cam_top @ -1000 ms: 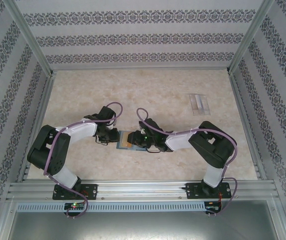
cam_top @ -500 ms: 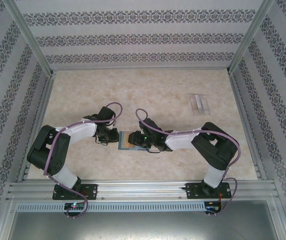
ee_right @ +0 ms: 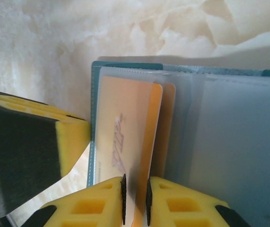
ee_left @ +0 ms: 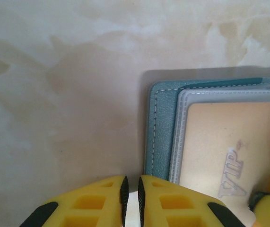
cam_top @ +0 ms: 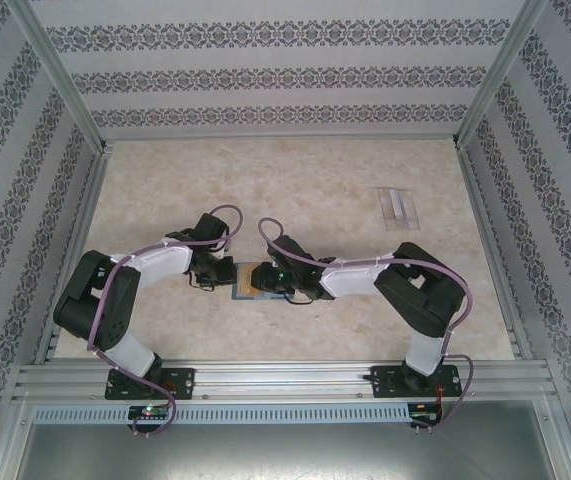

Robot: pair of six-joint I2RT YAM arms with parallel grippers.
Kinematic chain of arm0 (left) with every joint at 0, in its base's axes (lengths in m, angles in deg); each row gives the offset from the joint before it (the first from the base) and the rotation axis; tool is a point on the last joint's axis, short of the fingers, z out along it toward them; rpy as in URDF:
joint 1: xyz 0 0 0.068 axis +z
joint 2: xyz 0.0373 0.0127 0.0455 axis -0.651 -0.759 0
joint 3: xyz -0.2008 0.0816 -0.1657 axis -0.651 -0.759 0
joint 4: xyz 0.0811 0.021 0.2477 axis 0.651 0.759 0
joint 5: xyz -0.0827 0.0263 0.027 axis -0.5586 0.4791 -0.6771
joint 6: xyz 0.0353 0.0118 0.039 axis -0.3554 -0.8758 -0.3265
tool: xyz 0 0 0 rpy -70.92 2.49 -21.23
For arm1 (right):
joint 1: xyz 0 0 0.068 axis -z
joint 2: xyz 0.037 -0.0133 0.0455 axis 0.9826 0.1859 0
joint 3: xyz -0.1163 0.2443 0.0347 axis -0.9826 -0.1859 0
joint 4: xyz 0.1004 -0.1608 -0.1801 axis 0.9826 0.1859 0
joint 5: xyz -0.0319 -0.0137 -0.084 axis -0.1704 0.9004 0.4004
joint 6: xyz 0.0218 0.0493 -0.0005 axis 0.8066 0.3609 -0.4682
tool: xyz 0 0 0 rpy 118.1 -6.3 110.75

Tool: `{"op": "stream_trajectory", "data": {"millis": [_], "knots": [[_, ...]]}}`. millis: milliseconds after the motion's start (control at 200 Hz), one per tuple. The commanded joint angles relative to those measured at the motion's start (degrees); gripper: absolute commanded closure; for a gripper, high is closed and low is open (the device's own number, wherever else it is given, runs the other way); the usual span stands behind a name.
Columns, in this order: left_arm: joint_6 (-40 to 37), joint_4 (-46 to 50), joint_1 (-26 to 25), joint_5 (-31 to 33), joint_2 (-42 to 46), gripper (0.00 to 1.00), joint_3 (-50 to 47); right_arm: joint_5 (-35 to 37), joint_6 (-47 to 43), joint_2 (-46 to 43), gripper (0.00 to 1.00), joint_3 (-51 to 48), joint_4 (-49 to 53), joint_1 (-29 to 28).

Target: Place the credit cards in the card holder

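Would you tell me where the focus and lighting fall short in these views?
Left wrist view: the left gripper is blurred, the VIP credit card legible, and the card holder throws a soft shadow on the table. Right wrist view: the table glares white, and the right gripper is soft. Top external view: lighting is even.

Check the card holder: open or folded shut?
Open, spread flat: the card holder has clear inner pockets facing up in both wrist views, with a tan VIP card against them.
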Motion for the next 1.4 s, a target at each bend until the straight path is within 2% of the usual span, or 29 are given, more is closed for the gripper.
{"op": "stream_trajectory", "data": {"millis": [0,140,275,450,560,719,949,1394], "knots": [[0.7,-2.3,-0.8,-4.6,-2.2,0.82,-1.8,-1.2,-1.8,1.5,0.79,2.2,-0.8,-1.1],[0.7,-2.4,-0.8,-3.7,-1.7,0.82,-2.0,-1.2,-3.2,0.5,0.77,2.5,1.5,-1.1],[0.3,-1.1,-0.8,-3.2,-1.7,0.82,-1.4,0.8,-5.2,-3.0,0.72,2.7,6.8,-0.9],[-0.2,0.5,-0.8,-1.9,-1.4,0.81,-0.1,3.7,-8.4,-6.7,0.71,2.5,12.2,-0.1],[0.1,-0.2,-0.8,-1.7,0.8,0.76,-0.8,5.0,-9.6,-9.0,0.7,1.4,13.8,0.4],[0.0,0.8,-0.8,-1.0,1.9,0.76,-0.9,6.8,-10.4,-11.8,0.65,0.7,17.9,0.6],[-0.1,-0.3,-0.8,-2.0,0.6,0.75,-1.1,8.7,-8.4,-13.4,0.53,-2.3,19.5,0.7],[-0.5,0.3,-0.9,-2.7,-1.4,0.75,1.8,8.5,-5.6,-9.8,0.53,-4.6,17.1,0.5]]}}
